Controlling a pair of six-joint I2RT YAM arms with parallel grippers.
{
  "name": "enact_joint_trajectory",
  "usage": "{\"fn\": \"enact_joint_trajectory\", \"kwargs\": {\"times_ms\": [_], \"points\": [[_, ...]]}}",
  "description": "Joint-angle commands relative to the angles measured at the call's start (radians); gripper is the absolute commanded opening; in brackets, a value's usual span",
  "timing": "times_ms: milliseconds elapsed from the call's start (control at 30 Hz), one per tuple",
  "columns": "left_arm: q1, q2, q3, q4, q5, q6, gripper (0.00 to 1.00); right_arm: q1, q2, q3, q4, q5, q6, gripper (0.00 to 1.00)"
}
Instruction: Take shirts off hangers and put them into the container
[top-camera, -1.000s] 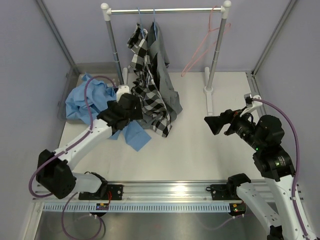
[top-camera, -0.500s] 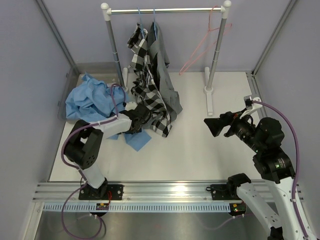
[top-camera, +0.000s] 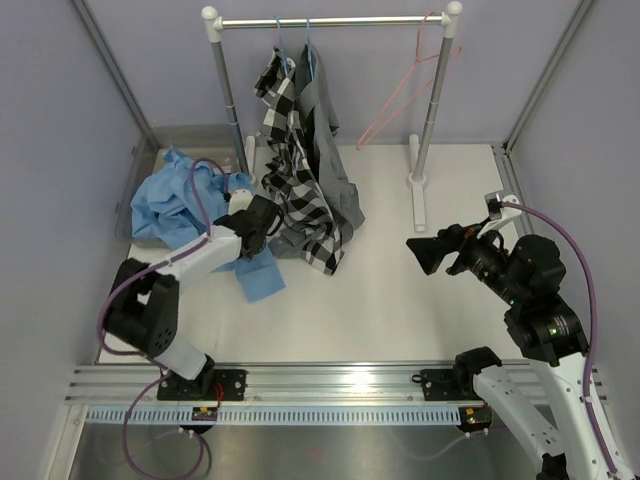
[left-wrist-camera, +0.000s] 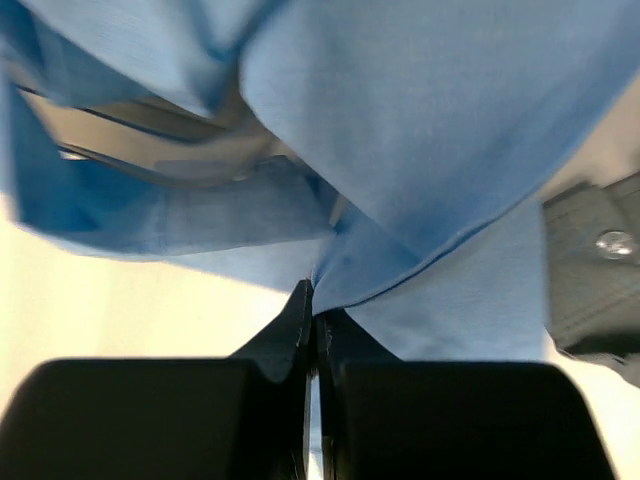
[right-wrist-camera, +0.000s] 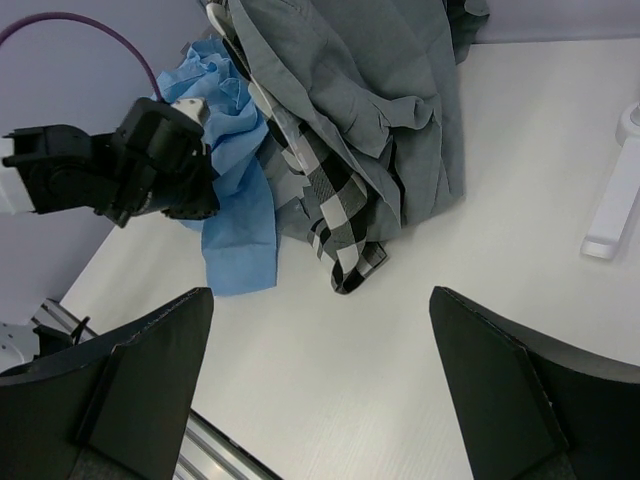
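the left gripper (left-wrist-camera: 314, 300) is pinched tight on a hem of the crumpled light blue fabric shirt (top-camera: 175, 205), its black fingers (left-wrist-camera: 300, 330) meeting with the cloth caught between them. most of that shirt lies heaped at the left edge of the white table (top-camera: 400, 300), with one flap trailing out toward the middle beside the gripper. in the left wrist view a bit of the translucent grey plastic tray (left-wrist-camera: 150, 125) shows under the blue folds.

the black-and-white checked shirt (top-camera: 295, 190) and the plain grey shirt (top-camera: 330, 150) hang side by side from two thin light blue wire hangers (top-camera: 280, 35) on the silver rack bar (top-camera: 340, 20), their tails pooling on the table just beside the left gripper. a bare pink-red wire hanger (top-camera: 405, 100) hangs near the bar's right end.

the right gripper (right-wrist-camera: 318, 295) hovers over the table's right side, jaws spread wide and holding nothing, well apart from the shirts.
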Motion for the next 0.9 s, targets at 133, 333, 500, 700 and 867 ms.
{"fn": "enact_joint_trajectory", "kwargs": {"times_ms": [133, 333, 500, 700, 867], "points": [[0.119, -0.29, 0.15, -0.014, -0.067, 0.142, 0.0, 0.02, -0.001, 0.003, 0.03, 0.014, -0.018, 0.99], [0.342, -0.209, 0.433, -0.01, -0.021, 0.233, 0.0, 0.023, 0.008, 0.0, 0.036, 0.011, -0.018, 1.0], [0.441, 0.013, 0.683, -0.003, -0.038, 0.291, 0.0, 0.032, 0.008, 0.0, 0.03, 0.022, -0.024, 0.99], [0.526, 0.22, 0.817, 0.044, 0.005, 0.285, 0.01, 0.041, 0.008, -0.006, 0.022, 0.055, -0.033, 0.99], [0.535, 0.455, 0.869, 0.043, 0.088, 0.285, 0.14, 0.046, 0.023, -0.004, 0.013, 0.071, -0.044, 0.99]]}}
